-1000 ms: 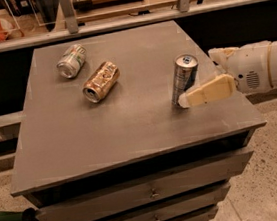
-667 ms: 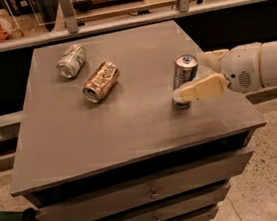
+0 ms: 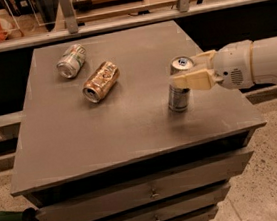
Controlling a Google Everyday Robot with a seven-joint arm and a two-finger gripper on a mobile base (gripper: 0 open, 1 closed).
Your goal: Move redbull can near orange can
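The redbull can [image 3: 179, 99], slim and silver-blue, stands upright on the right part of the grey cabinet top [image 3: 106, 131]. My gripper [image 3: 184, 69] reaches in from the right and is closing around the can's upper part, with one cream finger [image 3: 191, 81] across its front and the other behind its top. The orange can [image 3: 101, 81] lies on its side to the left, well apart from the redbull can.
A wider silver can with green and red markings [image 3: 71, 61] lies on its side at the back left. The cabinet's right edge [image 3: 243, 99] is close to the redbull can. A railing and shelf [image 3: 117, 19] run behind the cabinet. Drawers are below.
My gripper has moved left and is closing around the redbull can, which has shifted slightly left with it. The other two cans have not moved.
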